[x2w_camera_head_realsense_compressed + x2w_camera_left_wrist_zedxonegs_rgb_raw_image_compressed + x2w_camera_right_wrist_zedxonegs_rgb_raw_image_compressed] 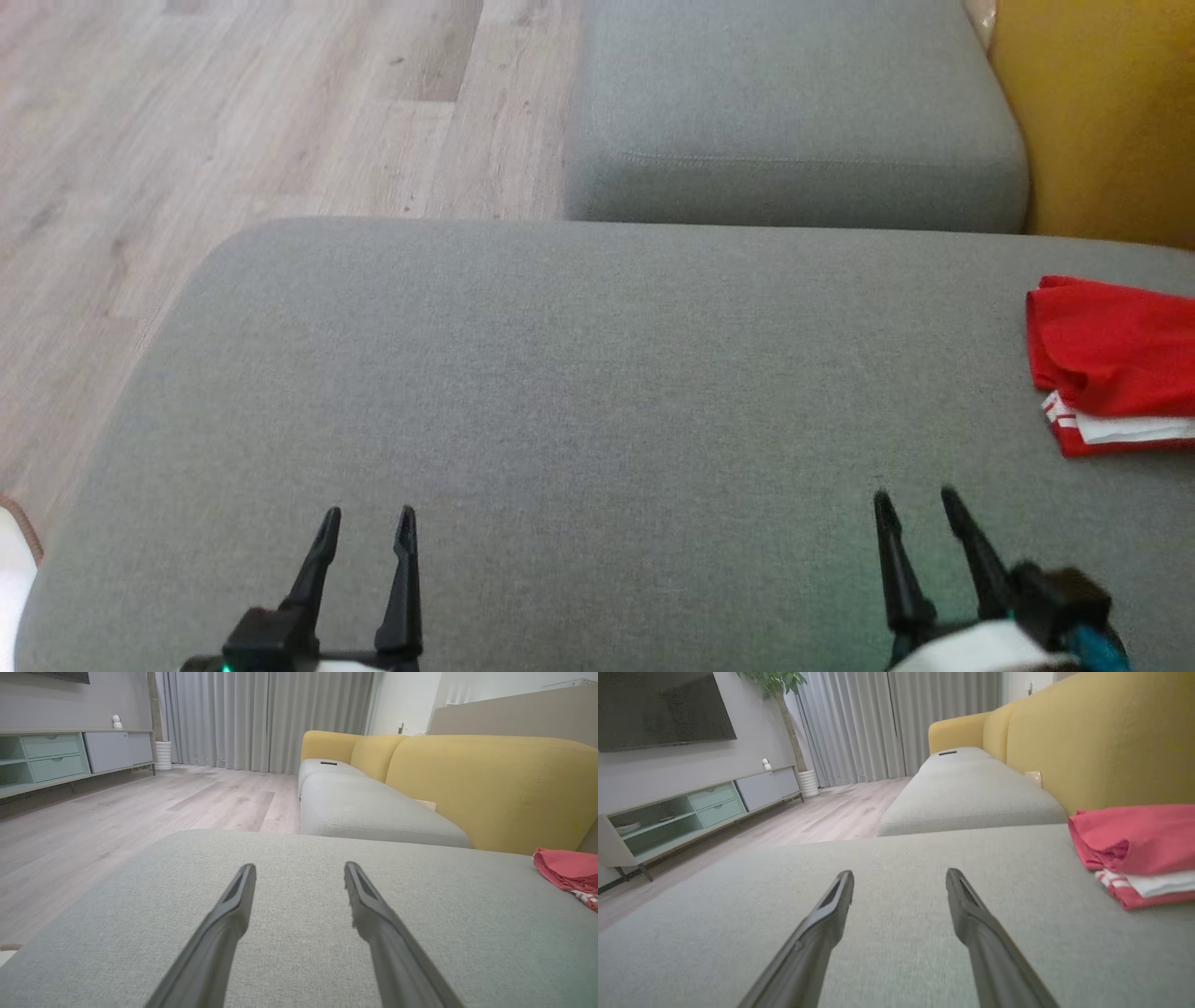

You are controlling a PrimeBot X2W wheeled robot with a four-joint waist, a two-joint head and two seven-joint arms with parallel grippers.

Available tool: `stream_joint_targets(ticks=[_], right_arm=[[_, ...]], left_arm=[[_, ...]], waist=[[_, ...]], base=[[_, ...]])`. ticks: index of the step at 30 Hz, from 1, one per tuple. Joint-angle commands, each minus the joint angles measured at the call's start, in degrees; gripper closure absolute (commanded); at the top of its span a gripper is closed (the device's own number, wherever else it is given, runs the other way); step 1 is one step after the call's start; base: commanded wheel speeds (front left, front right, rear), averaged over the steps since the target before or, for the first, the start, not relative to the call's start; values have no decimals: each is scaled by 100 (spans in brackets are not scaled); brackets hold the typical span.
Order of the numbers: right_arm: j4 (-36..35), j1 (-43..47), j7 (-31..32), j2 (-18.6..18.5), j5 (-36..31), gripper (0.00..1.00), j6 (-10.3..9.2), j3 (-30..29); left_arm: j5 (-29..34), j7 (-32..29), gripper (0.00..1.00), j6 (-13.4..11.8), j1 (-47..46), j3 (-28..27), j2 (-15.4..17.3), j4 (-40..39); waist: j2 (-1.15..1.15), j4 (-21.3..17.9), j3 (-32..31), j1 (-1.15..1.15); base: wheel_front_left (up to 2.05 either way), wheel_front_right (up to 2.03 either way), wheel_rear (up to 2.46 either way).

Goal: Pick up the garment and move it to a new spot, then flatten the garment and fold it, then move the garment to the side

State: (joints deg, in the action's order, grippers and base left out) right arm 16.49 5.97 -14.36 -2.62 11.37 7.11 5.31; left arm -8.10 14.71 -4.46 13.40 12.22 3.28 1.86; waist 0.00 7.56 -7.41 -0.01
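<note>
**Left gripper** (pixel 369 513): lower left of head view, over the large grey seat cushion (pixel 560 373). Fingers apart at a moderate gap, nothing between them.

**Right gripper** (pixel 915 497): lower right of head view, over the same cushion. Fingers likewise apart and empty. Both grippers point fwd across the cushion; contact w/ the fabric cannot be told.

**Garment** (pixel 1111 359): red w/ white stripe trim, folded into a compact stack. It lies at the far right of the cushion, cut off by the head view's right edge. Pos. is fwd and right of the right gripper and apart from it, and well apart from the left gripper. Right wrist view shows the layers: red top fold, white band, red bottom layer. The stack sits near the yellow backrest (pixel 1102 112).

**Surroundings:** second grey seat cushion (pixel 794 93) lies beyond the first, beside the backrest. Wood-look floor (pixel 233 112) is to the left. Wrist views show a TV cabinet (pixel 691 812), grey curtains (pixel 887 723) and a potted plant (pixel 789 723) at the room's far side.
</note>
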Motion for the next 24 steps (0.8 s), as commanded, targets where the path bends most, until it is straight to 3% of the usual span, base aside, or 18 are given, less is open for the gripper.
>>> stream_joint_targets(ticks=[1,19,20,24], right_arm=[[-259,-85,-62,-28,50,0,37,140],[-368,258,-63,-26,225,0,37,165],[-162,437,0,4,179,100,0,14],[218,570,21,6,225,100,-1,9]], left_arm=[[73,29,0,53,-168,-194,-37,-230],[158,29,0,191,33,-181,-40,-169],[146,-1,100,191,211,-4,3,8],[89,-13,100,196,402,10,4,411]], waist=[[0,-26,-58,1],[0,-236,-317,1],[0,-233,-316,1],[0,-242,-315,1]], base=[[0,0,0],[0,0,0],[0,0,0],[0,0,0]])
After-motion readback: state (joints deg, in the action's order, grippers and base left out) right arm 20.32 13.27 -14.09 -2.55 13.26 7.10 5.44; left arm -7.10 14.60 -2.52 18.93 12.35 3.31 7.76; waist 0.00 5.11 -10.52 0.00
